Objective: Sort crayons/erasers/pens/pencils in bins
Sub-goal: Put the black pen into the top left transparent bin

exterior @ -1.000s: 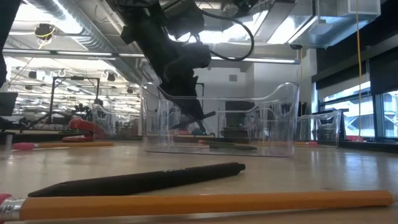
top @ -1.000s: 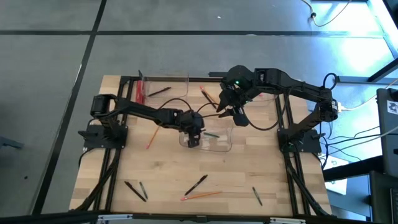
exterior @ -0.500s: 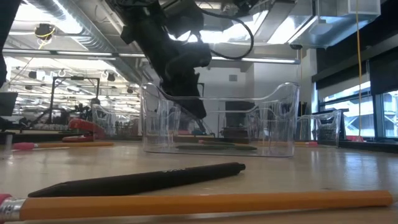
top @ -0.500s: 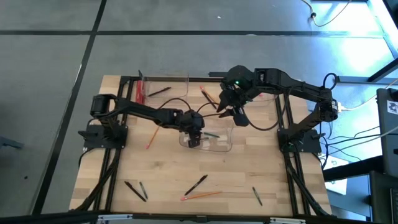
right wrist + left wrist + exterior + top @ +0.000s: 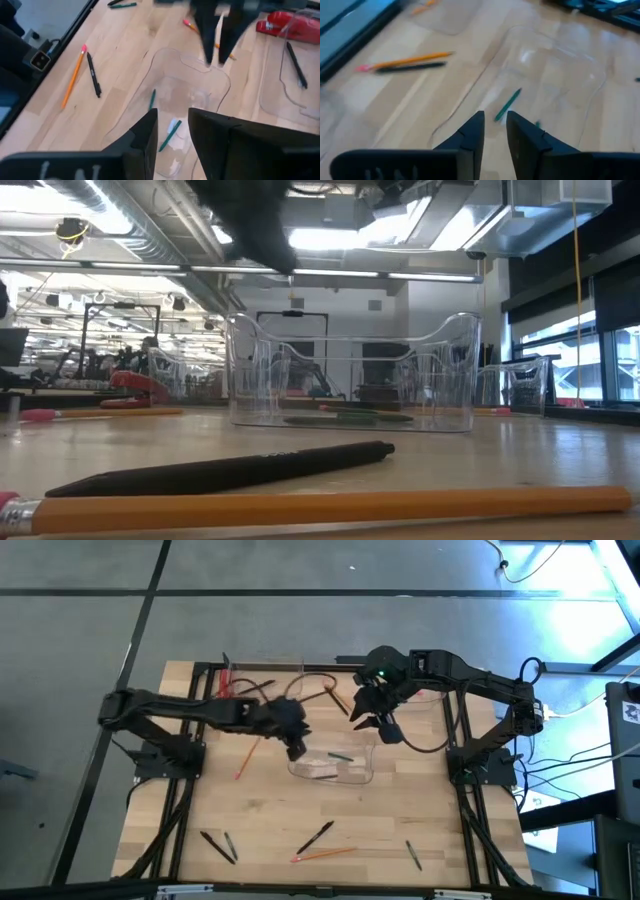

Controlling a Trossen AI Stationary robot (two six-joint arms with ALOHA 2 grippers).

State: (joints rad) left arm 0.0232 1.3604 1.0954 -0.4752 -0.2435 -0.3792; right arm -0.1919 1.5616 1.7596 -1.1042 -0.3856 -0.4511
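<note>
Progress check: the middle bin (image 5: 336,766) has two green crayons (image 5: 169,135) lying in it, so that pile is started. The far bin (image 5: 262,680) at the back of the worktop (image 5: 420,810) holds a pen (image 5: 257,687), and outside its left end is something red that I can't identify. I can't clearly make out a third bin from above.

Plenty left, I'd say. Near the front edge there's a pen (image 5: 315,836) lying right beside a pencil (image 5: 323,854), two more dark sticks at the front left (image 5: 218,846), and a short one at the front right (image 5: 413,855). Another pencil (image 5: 244,759) sits left of the middle bin, and one more (image 5: 335,695) lies behind it.

The left gripper (image 5: 296,747) is just off the middle bin's left end, jaws a little apart with nothing between them. The right gripper (image 5: 372,720) hangs over the bin's back right corner, jaws also apart and empty.

So maybe a third done, roughly.
</note>
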